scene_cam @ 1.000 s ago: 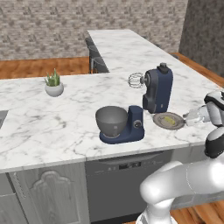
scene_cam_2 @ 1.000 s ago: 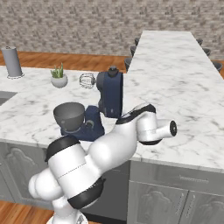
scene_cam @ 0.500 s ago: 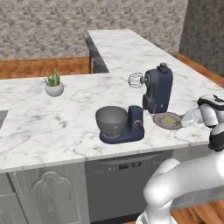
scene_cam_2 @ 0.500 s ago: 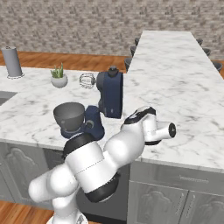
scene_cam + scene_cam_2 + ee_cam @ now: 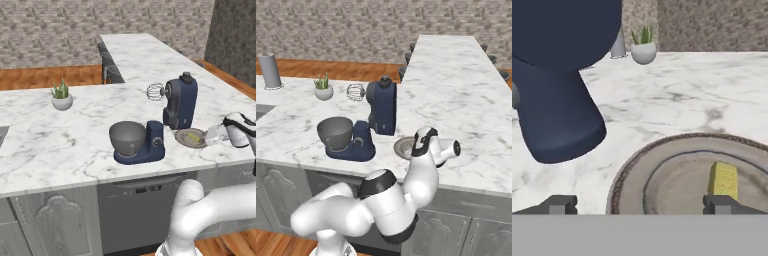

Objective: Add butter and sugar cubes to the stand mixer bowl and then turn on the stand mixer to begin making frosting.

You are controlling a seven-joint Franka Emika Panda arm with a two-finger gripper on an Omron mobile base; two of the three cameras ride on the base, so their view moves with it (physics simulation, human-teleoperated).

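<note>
On the marble worktop (image 5: 60, 145), the stand mixer (image 5: 170, 112) is sitting in the same spot as a second ago, its head tilting up and back so the wire whisk (image 5: 155, 92) is pointing toward the potted plant (image 5: 61, 96). The stand mixer bowl (image 5: 128, 138) is resting on the oval base, whose long axis is running along the worktop's front edge. Just beside the mixer, a grey plate (image 5: 677, 175) is carrying a yellow butter block (image 5: 724, 181). Since the earlier frames the wrist has been dropping toward that plate. The fingers (image 5: 559, 204) are standing wide apart, level over the plate's near rim, gripping nothing.
</note>
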